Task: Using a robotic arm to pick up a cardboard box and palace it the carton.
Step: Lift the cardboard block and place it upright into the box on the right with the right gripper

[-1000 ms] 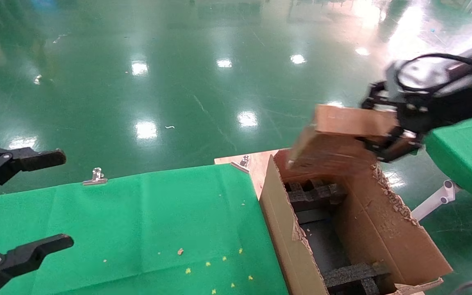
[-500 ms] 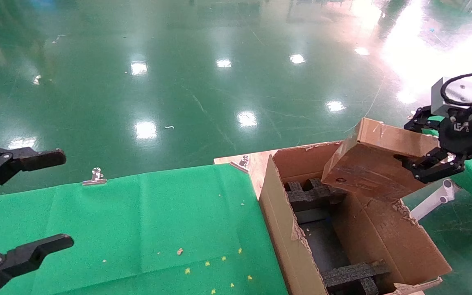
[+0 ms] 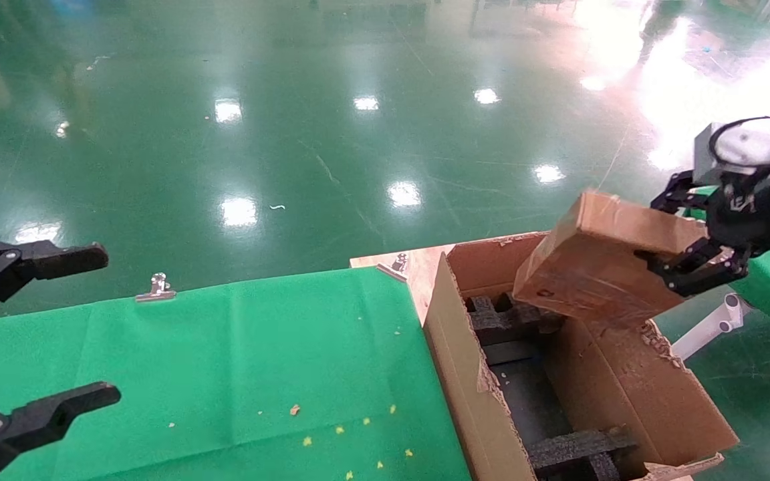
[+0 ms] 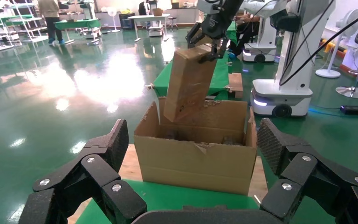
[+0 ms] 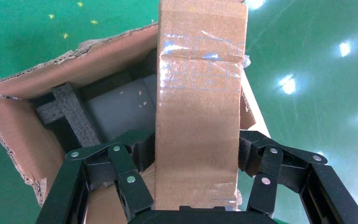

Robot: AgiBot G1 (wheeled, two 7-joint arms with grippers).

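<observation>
R tool (image 3: 682, 230) raised at far right, fingers clamped; L tool (image 3: 37, 334) equally high at left, fingers spread wide.

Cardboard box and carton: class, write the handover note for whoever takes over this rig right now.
Right end effector: shut on the cardboard box, gripping its long sides at one end; the box hangs tilted, its lower end dipping into the carton's open top at the far end.
Left end effector: open, empty, parked over the green cloth to the carton's left.
Carton: stands open beside the cloth, black foam blocks inside.
Done: box picked up and brought over the carton.
Left: lower it in, probably clear of the foam, release, withdraw.
</observation>
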